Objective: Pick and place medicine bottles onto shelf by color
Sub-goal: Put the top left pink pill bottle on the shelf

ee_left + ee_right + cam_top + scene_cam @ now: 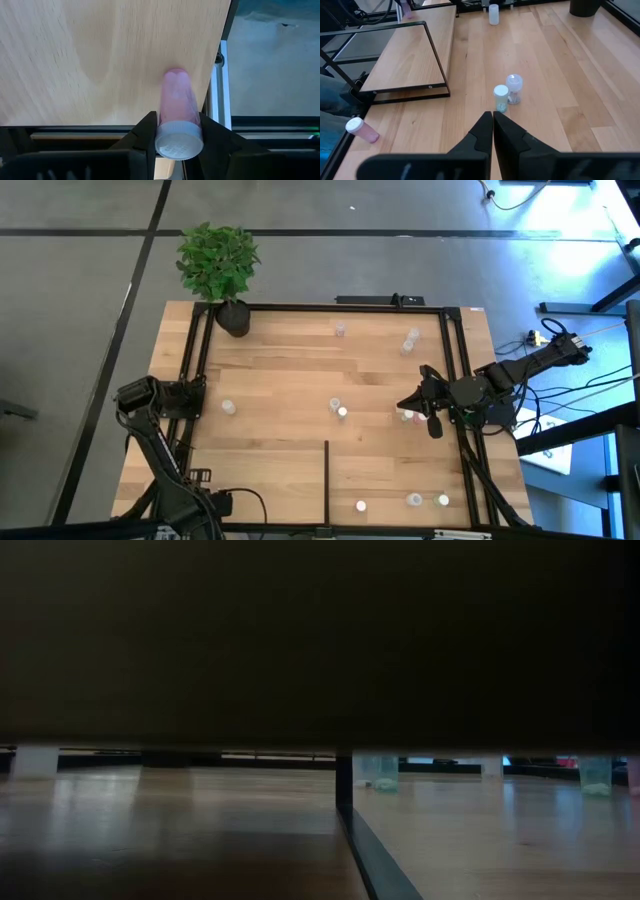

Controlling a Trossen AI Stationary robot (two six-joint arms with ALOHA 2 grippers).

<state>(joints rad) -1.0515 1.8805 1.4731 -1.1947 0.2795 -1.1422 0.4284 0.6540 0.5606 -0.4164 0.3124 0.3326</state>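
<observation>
Left gripper [176, 145] is clamping a pink bottle [176, 102] just under its cap; light, rigid, slippery. Right gripper [492, 122] is idling closed, empty.

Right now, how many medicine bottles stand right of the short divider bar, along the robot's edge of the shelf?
3 medicine bottles: one beside the divider bar, one further right, one rightmost. None seems hidden there.

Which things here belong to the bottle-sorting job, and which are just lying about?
Job:
- small pink bottle with white cap, clamped in the left end effector
- small clear bottles with white tops scattered on the boards
- light-wood shelf panel with black rails

Lying about:
- green leafy plant in a black pot
- cables beside the table
</observation>
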